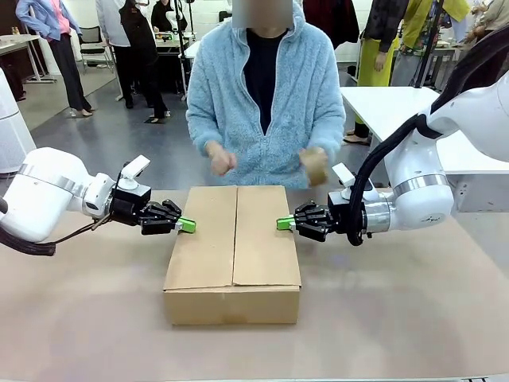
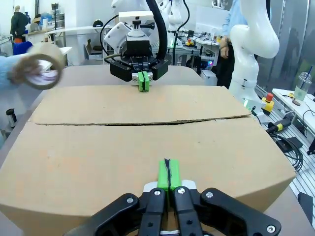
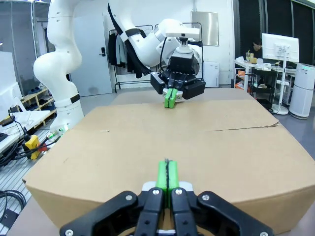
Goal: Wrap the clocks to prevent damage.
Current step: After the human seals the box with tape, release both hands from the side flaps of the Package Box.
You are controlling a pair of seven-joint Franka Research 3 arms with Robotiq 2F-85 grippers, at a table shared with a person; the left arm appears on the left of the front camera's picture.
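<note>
— Where do the two claws stand?

— One at each long side of the cardboard box (image 1: 235,247), facing each other across its top. The left gripper (image 1: 187,225) has its green pads pressed flat together, nothing between them. The tips sit right at the box's left top edge. The right gripper (image 1: 285,224) mirrors it at the opposite edge, its pads also together and holding nothing.

— Are the pads resting on the cardboard?

— In the left wrist view and the right wrist view, each pair of green pads lies just over the rim of the top flap. Whether they press on it or float a hair above it I cannot tell.

— And the box?

— It sits in the middle of the table (image 1: 398,318), lengthwise away from the robot. Both top flaps are folded down and meet along a seam that runs from the near side to the far side.

— The clocks?

— With the flaps shut, where they lie cannot be told.

— What is the person doing?

— Standing at the far side in a pale blue fleece, both hands raised above the far end of the box. The person's left hand (image 1: 314,165) holds a brown tape roll (image 2: 37,66) — blurred in the left wrist view. The person's right hand (image 1: 221,161) is loosely curled beside it, clear of the box.
</note>
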